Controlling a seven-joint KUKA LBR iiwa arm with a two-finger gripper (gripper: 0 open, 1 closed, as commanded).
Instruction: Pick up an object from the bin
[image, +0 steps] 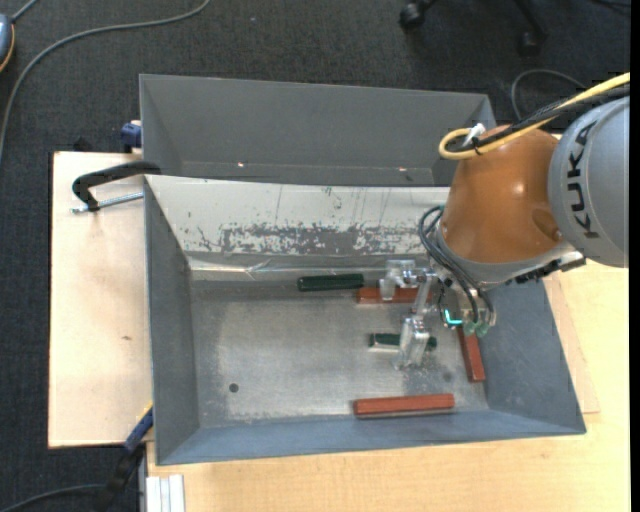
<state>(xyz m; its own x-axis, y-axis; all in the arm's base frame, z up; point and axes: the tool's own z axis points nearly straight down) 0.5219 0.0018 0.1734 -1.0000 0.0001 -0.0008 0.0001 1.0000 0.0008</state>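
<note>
Grey metal bin (280, 370), floor mostly bare. Fingers (412, 345) low at mid-right, just beside a small dark piece (383, 342); spread or closed, cannot tell. Red-brown bar (403, 405) near the front wall. Nothing visibly lifted, so grasp and lift seemingly remain.

Seen from the bin's (170, 330) middle, a bar (330, 284) lies at 12 o'clock by the back wall, a block (372, 294) at its right end. A small piece (383, 342) lies at 3 o'clock, a stick (472, 358) beyond it by the right wall, and a long slat (403, 405) at 5 o'clock near the front wall.
</note>
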